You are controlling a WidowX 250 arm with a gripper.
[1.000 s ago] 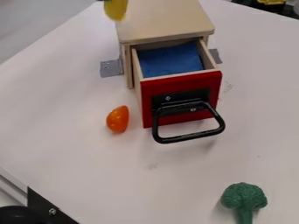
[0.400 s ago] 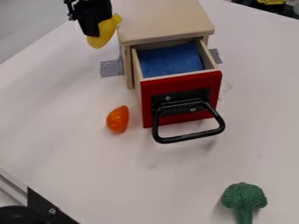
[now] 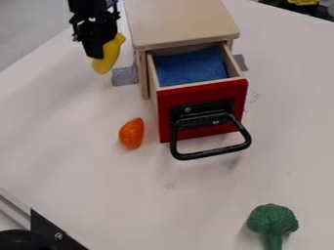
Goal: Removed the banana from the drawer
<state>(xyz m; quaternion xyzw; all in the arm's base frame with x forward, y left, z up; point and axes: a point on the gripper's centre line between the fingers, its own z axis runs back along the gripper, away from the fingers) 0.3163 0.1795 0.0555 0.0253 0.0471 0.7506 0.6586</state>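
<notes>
Pincer (image 3: 95, 52) up top L of view, closed on banana (image 3: 110, 54), which hangs tilted, narrow end up, over the counter (image 3: 85, 166), L of the box (image 3: 179, 22) & outside the drawer (image 3: 203, 93). Grey tape (image 3: 122, 76) on counter, L side of box, nr banana. Drawer's pulled open, blue cloth (image 3: 189, 66) inside, red front w/ blk handle (image 3: 209, 155). Orange veg (image 3: 131, 133) just L of drawer front. Broccoli (image 3: 273, 219) btm R, well apart.
</notes>
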